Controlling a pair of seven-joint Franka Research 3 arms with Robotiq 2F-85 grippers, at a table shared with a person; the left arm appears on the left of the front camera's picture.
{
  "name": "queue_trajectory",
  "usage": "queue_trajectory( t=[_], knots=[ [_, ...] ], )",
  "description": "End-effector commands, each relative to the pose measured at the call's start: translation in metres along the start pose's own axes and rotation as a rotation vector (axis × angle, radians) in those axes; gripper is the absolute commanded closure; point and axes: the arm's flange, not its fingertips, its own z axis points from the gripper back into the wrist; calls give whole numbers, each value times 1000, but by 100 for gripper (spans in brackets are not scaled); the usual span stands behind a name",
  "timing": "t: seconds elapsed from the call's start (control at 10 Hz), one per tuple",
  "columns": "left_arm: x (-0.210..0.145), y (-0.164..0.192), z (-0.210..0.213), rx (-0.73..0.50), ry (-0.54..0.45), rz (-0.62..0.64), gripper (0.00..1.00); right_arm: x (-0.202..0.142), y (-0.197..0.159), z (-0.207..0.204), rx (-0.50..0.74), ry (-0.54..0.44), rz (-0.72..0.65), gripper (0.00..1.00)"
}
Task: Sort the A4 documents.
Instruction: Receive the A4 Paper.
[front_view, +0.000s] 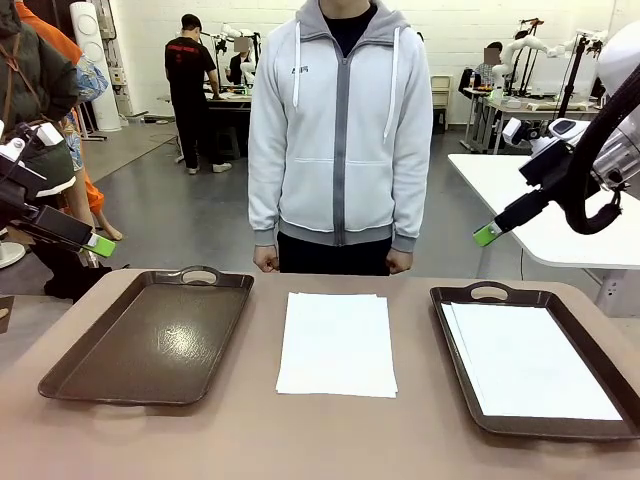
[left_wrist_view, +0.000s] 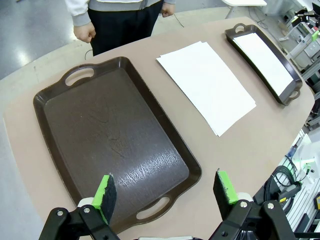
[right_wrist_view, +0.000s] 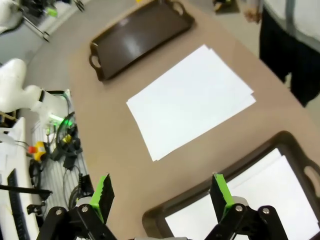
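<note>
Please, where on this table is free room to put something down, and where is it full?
Free: the bare floor of the left tray; the table strips between it and the middle stack, and between the stack and the right tray; the near edge before the stack. Full: the right tray, covered by sheets.

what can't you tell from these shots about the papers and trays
1. Middle stack: front view, edges too thin to count.
2. Right tray: right wrist view, cut off by the bottom edge and partly behind the right gripper, so its sheets cannot be counted.
3. All undersides: hidden against table and tray.
</note>
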Motion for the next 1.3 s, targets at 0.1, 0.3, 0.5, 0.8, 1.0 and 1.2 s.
queue_trajectory(
  t=[0.1,0.3,0.5,0.8,1.0,1.2],
  knots=[
    [0,1,-1,-15,-5,3,0,-1,-6,1,64,-38,17,0],
    [0,1,-1,-15,-5,3,0,-4,-5,0,73,-35,18,0],
    [0,1,-1,-15,-5,3,0,-6,-5,-1,79,-27,14,0],
    [0,1,-1,-15,-5,3,0,-8,-3,-2,76,-19,-1,0],
    [0,1,-1,-15,-5,3,0,-5,-1,-1,59,-14,-6,0],
    [0,1,-1,-15,-5,3,0,-5,-1,-1,59,-14,-6,0]
  ],
)
